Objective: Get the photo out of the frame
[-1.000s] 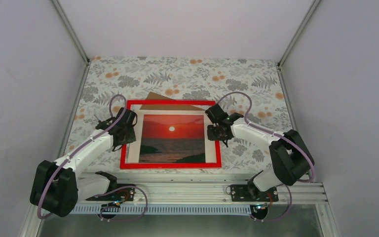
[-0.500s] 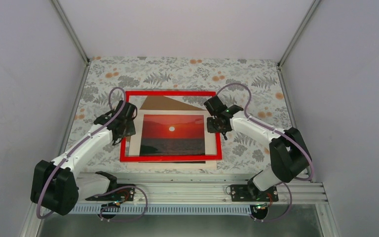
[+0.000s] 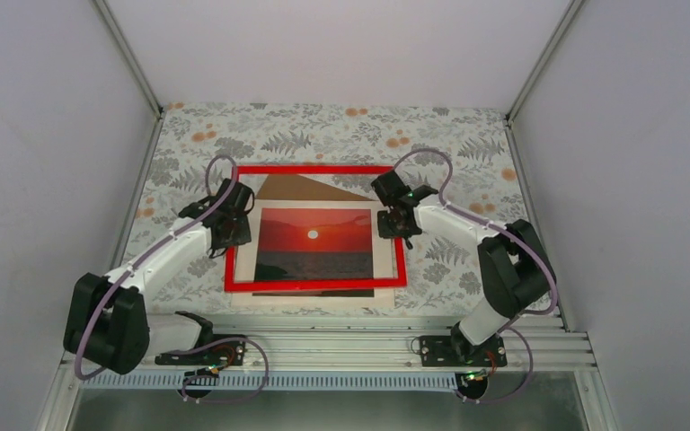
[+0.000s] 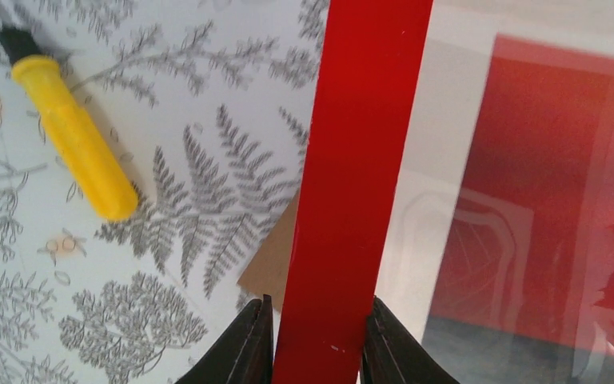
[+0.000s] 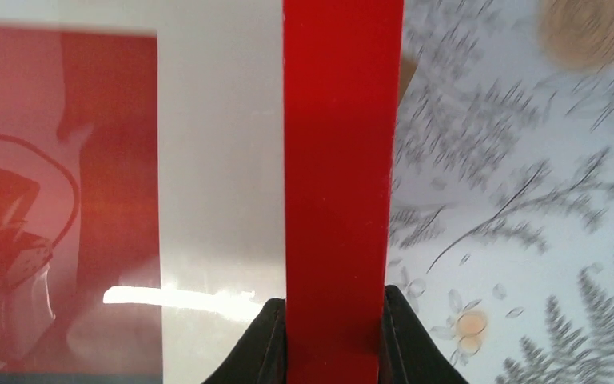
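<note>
**Frame** point(image 3: 314, 168): red. Its left rail is clamped in the left gripper point(image 3: 232, 229), its right rail in the right gripper point(image 3: 398, 223).
**Photo** point(image 3: 313, 247): laid flat on the table between both grippers, equally near each. Long axis left-right; near margin seen past the frame's near rail.
**Yellow handle** point(image 4: 72, 136): shown by the left wrist view only.

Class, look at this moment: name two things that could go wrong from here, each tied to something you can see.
The left gripper and right gripper pinch only the frame's thin side rails; uneven moves might twist it loose. Its near rail crosses the photo and may drag it.
</note>
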`<action>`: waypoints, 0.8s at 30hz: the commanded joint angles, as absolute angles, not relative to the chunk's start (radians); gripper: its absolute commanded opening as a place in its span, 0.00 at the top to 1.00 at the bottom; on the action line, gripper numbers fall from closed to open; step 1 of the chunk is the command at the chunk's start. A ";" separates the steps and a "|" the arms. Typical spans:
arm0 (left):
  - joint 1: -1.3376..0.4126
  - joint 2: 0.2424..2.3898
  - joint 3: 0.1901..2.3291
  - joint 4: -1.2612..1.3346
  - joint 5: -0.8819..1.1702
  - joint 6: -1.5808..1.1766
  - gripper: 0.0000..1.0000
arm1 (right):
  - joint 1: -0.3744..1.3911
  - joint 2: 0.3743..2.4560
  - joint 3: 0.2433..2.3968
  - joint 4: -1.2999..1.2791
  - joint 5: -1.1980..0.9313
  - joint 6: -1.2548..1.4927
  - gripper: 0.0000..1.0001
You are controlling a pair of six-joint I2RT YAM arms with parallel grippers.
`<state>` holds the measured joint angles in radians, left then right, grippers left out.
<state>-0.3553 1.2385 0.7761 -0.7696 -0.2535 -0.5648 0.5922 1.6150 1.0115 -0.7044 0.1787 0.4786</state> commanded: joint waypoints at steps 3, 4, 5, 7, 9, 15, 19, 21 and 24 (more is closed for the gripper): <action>-0.360 1.329 0.936 -0.570 -0.189 -0.589 0.90 | 0.521 1.656 1.143 -0.689 0.169 0.348 0.93; -0.359 1.353 0.955 -0.560 -0.181 -0.583 0.90 | 0.499 1.673 1.161 -0.686 0.168 0.336 0.93; -0.359 1.378 0.977 -0.550 -0.168 -0.578 0.90 | 0.477 1.695 1.179 -0.680 0.169 0.323 0.93; -0.359 1.433 1.026 -0.528 -0.147 -0.566 0.90 | 0.435 1.724 1.221 -0.673 0.161 0.297 0.93; -0.357 1.492 1.075 -0.505 -0.120 -0.557 0.90 | 0.388 1.753 1.268 -0.661 0.161 0.271 0.93; -0.351 1.672 1.242 -0.436 -0.047 -0.517 0.93 | 0.285 1.861 1.397 -0.615 0.142 0.208 0.93; -0.330 1.810 1.377 -0.418 0.002 -0.497 0.97 | 0.228 1.954 1.467 -0.576 0.102 0.187 0.92; -0.314 1.874 1.435 -0.413 0.028 -0.492 0.98 | 0.208 1.998 1.499 -0.561 0.081 0.183 0.92; -0.290 1.961 1.508 -0.416 0.045 -0.487 0.98 | 0.185 2.062 1.548 -0.535 0.041 0.180 0.91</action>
<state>-0.3119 1.8988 1.4021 -0.5308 -0.0826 -0.4427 0.2005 1.9945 1.4872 -0.5873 0.1253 0.1616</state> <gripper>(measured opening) 0.233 0.152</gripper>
